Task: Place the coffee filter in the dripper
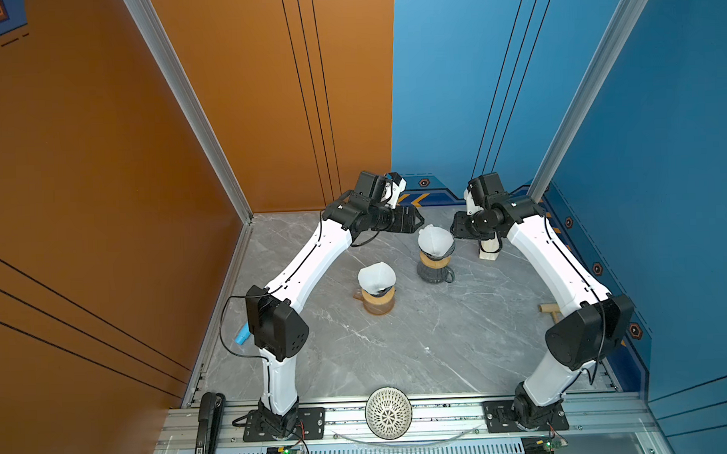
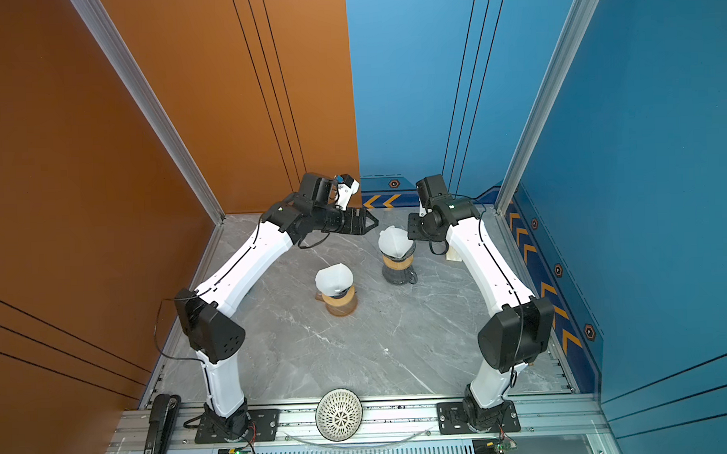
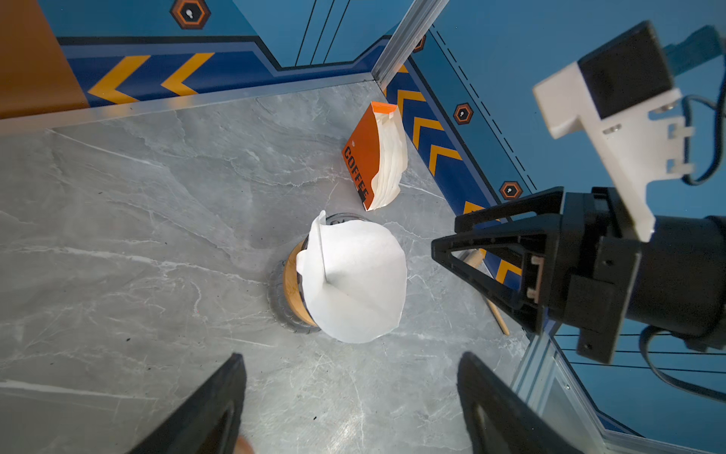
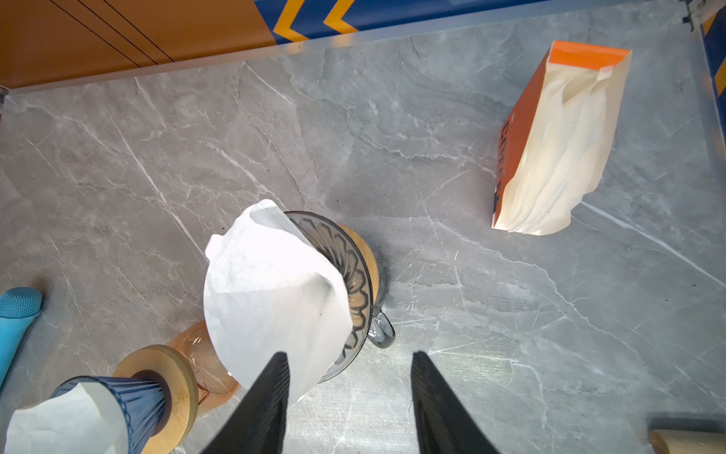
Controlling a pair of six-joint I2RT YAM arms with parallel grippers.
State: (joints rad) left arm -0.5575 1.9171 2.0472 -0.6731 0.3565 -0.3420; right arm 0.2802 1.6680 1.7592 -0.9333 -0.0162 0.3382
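We see the white paper-cone coffee filter (image 4: 275,298) tilted, tip down, in the ribbed glass dripper (image 4: 355,275). Our left fingers (image 3: 212,408) and right fingers (image 4: 267,401) stand apart, empty.

The coffee filter (image 4: 275,291) hides much of the glass dripper (image 4: 351,271).

Left wall and half the back: you face orange panel (image 1: 101,162), crossed by thin black lines.
Rest of the back and right wall: you see blue panels (image 1: 452,87), lined in black too.
Corners: bright aluminium profiles (image 1: 191,109) run up where your walls meet.
Skirting: a dark blue band (image 3: 153,74) with yellow chevrons and hexagon badges (image 3: 190,13) edges the blue walls at their base.
Floor: your work surface is grey marble-look stone (image 1: 420,338), veined white.
Front edge: a slotted aluminium rail (image 1: 443,416) closes your side.
Light: even and bright, and you get a pale sheen on the stone in the wrist views.
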